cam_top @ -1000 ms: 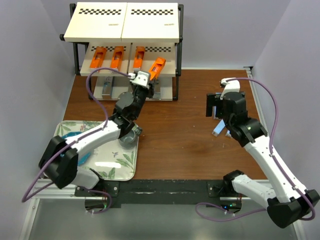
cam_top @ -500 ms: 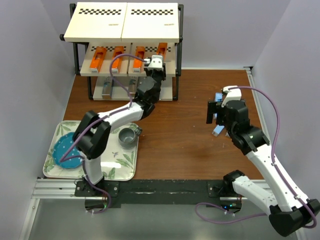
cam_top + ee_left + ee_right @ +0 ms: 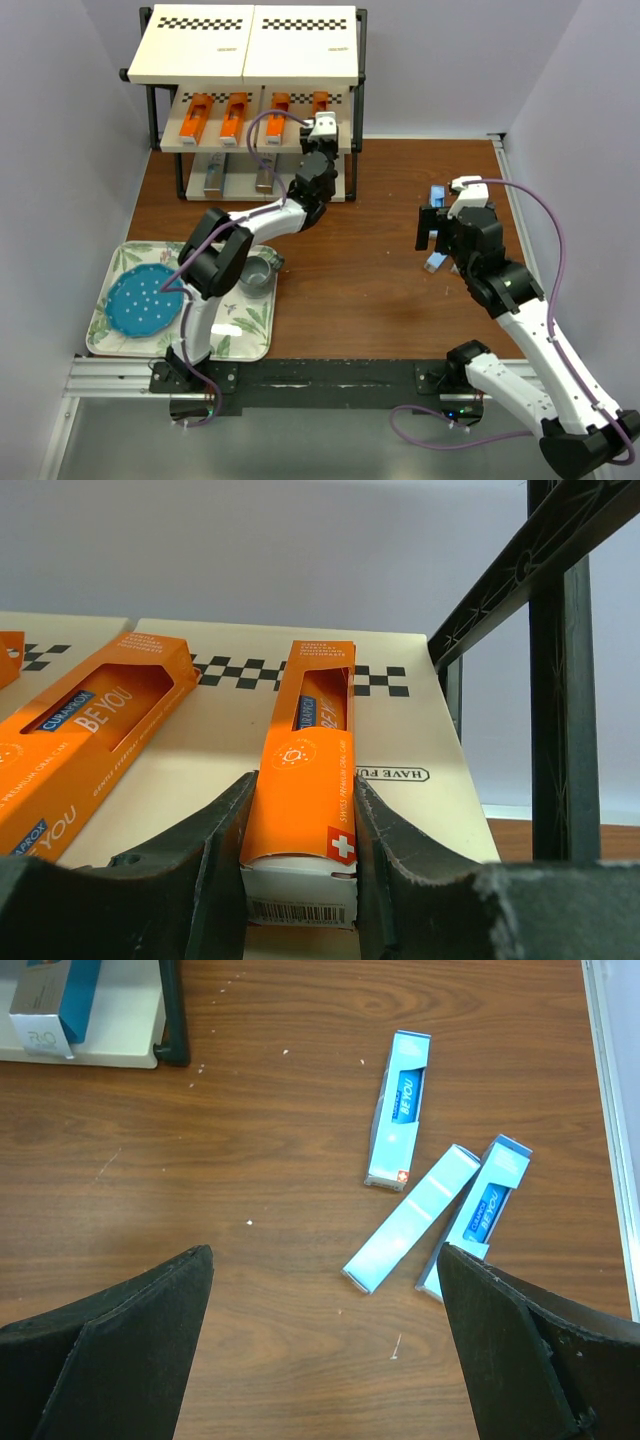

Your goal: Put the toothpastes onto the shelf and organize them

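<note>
My left gripper (image 3: 300, 855) is shut on the near end of an orange toothpaste (image 3: 303, 780), whose length points back across the shelf's middle board (image 3: 410, 740). From above, this gripper (image 3: 321, 108) reaches into the shelf (image 3: 250, 45) at the right end of the middle tier, beside three other orange toothpastes (image 3: 233, 115). Two darker boxes (image 3: 263, 175) stand on the lowest tier. My right gripper (image 3: 325, 1340) hangs open over bare wood. Three light blue toothpastes (image 3: 410, 1218) lie on the table just ahead of it, to the right.
A black shelf post (image 3: 565, 680) rises close to the right of my left fingers. A leaf-patterned tray (image 3: 240, 340) at the near left holds a round blue plate (image 3: 145, 305) and a metal cup (image 3: 257, 272). The table's right edge (image 3: 610, 1110) runs past the blue boxes.
My left arm has stretched forward, carrying the orange toothpaste from in front of the shelf onto the middle tier. The right arm has shifted slightly, still open.
</note>
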Tool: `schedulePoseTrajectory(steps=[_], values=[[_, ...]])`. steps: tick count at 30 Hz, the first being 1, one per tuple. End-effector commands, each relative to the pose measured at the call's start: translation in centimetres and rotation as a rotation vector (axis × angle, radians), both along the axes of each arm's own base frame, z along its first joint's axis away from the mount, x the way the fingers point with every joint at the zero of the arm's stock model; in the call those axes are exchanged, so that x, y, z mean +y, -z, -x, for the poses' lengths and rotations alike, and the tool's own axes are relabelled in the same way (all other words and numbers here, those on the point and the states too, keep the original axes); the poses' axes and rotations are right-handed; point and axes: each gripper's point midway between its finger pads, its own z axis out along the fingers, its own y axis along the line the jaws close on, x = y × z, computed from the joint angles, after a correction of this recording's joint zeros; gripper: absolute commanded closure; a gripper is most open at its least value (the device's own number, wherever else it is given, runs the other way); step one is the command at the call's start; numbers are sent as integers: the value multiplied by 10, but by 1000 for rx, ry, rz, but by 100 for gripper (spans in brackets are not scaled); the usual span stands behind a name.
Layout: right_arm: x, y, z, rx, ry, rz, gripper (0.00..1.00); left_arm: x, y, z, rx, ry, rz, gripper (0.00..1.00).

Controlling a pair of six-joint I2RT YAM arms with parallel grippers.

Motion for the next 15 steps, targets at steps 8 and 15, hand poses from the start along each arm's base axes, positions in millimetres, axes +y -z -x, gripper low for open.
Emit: schedulePoseTrajectory(steps=[8, 15], values=[[-1, -6, -4, -47, 5, -9, 2, 0, -37, -3, -107, -23, 97, 68], [1, -5, -4, -45, -5, -12, 2, -3, -35, 0, -85, 7, 118, 44]])
